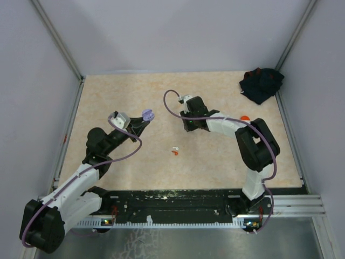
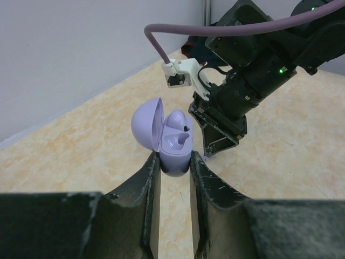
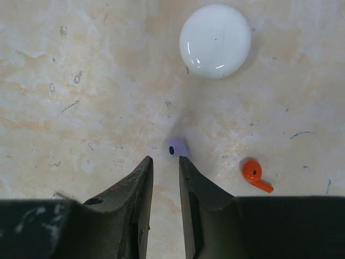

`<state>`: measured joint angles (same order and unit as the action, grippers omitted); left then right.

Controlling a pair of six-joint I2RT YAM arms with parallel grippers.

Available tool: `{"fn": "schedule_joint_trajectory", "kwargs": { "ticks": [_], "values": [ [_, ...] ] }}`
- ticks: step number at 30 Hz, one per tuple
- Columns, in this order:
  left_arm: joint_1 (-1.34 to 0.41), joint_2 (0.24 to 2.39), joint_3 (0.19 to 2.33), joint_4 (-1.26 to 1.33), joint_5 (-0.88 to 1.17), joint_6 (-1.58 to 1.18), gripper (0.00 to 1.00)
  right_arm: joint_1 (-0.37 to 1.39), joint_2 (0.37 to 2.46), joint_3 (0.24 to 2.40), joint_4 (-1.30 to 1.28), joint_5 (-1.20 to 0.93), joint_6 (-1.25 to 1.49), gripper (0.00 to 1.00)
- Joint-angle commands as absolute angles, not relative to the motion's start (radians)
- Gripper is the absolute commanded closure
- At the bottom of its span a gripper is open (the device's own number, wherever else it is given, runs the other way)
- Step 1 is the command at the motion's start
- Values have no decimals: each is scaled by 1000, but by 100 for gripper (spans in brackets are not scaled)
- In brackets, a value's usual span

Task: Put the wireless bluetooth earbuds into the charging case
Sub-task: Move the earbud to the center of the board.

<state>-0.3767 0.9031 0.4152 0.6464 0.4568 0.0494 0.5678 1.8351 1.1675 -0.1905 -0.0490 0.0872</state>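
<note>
One beige table [image 1: 215,172] holds everything, with a dark cloth [image 1: 261,83] bunched far beyond the right gripper [image 3: 164,159]. The left gripper [image 2: 173,160] is raised and clamped on the base of the lavender case [image 2: 175,148]. The case's lid stands open to the left of the fingers, and a seated bud [image 2: 177,120] seems to fill its far socket. The right gripper points down at the tabletop with its jaws a narrow slit apart and nothing in the gap. Well ahead of it and a little right lies the white case [image 3: 215,40], lid shut. The purple bud [image 3: 177,148] sits just past its fingertips; whether they touch it I cannot tell. The orange bud [image 3: 256,174] lies near its right finger.
</note>
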Motion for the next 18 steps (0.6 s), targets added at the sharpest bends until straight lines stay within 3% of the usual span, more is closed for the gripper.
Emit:
{"fn": "schedule_joint_trajectory", "kwargs": {
  "ticks": [1, 18],
  "values": [
    [-370, 902, 452, 655, 472, 48, 100, 574, 1766, 1209, -162, -1, 30, 76],
    [-371, 894, 451, 655, 466, 52, 100, 635, 1878, 1255, -156, 116, -65, 78]
  ]
}}
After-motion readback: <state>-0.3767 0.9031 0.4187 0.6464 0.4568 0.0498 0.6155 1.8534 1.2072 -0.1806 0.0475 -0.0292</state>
